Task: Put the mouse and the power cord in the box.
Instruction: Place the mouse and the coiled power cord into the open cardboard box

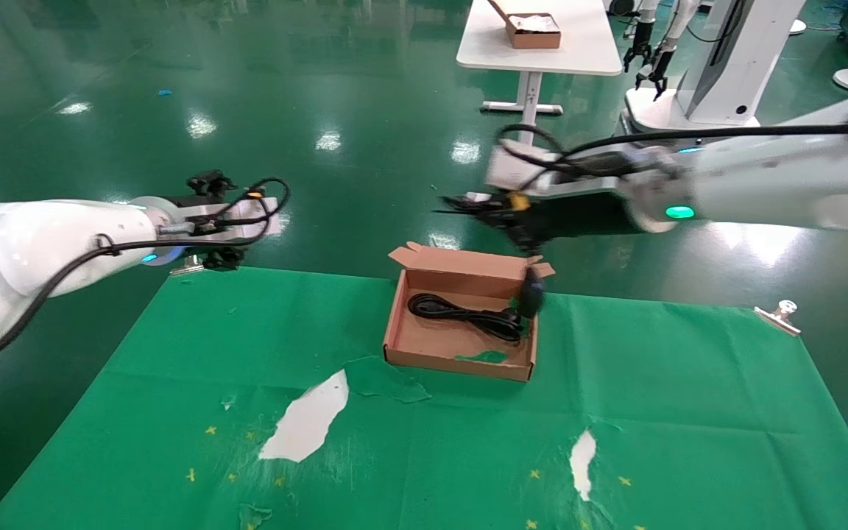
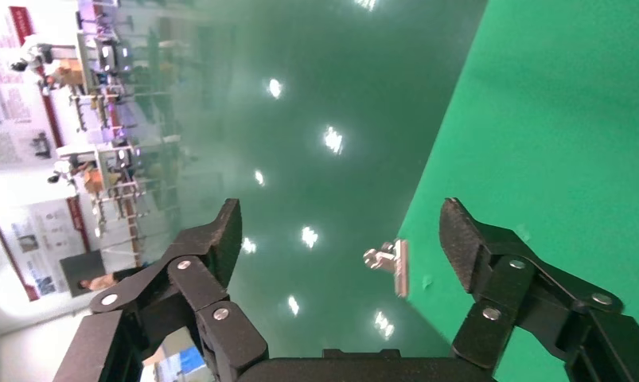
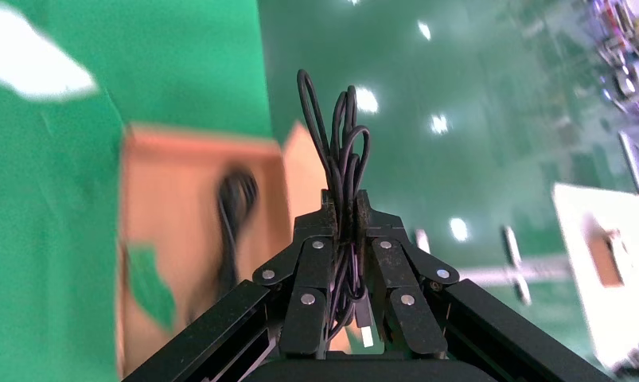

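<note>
The right end effector (image 1: pixel 516 221), clamped on the mouse's cable, is dangling the mouse (image 1: pixel 532 293) over the box (image 1: pixel 431 342) at frame centre, where the power cord (image 1: pixel 464 314) is lying.

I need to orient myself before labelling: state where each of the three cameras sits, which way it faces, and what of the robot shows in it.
Head view: on the robot's head, looking forward and down at the green table and the box; both arms show.
Left wrist view: on the left arm, facing the table edge and floor; the open left gripper shows.
Right wrist view: on the right arm, facing the box; the right gripper is shut on the mouse cable.
Shared: head and right wrist views both show the box with the power cord inside.
</note>
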Tool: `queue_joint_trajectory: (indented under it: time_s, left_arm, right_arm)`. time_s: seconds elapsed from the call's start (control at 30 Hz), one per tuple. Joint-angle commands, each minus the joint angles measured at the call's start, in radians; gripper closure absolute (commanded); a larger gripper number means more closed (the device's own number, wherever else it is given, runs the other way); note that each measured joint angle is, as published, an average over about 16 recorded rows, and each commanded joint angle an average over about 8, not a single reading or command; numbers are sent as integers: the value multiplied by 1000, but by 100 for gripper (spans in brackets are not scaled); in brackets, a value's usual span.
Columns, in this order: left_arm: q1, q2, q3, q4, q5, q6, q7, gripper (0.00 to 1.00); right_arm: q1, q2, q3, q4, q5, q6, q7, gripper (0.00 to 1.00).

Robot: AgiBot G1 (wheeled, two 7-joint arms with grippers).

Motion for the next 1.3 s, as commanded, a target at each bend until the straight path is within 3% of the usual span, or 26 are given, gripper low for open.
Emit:
queue_joint_trajectory:
  time_s: [0.03,0.23,0.43,0.57,0.7,1.3]
  left_arm:
    - [-7,-2,3,14,5,3,-8,0]
    - [-7,-3,7,10,11,3,-19,0]
    - [-7,-5,11,5,16,2,-29,0]
    - [-8,-6,13,4,18,2,-34,0]
    - [-9,-8,14,5,19,2,-36,0]
    - [-8,-7,14,3,20,2,-35,0]
  right_arm:
    - [0,-45,7,-30,12,16,-14,100]
    - [-54,-124,-82,-86,16,100,-13,100]
    - [-122,-129,-247,-62,22,230,144,99]
    - [-135,-130,-330,-72,10,312,246,52]
    - [-141,-133,-377,-85,-5,367,286,2]
    - [-137,-128,-355,-78,-3,343,274,0]
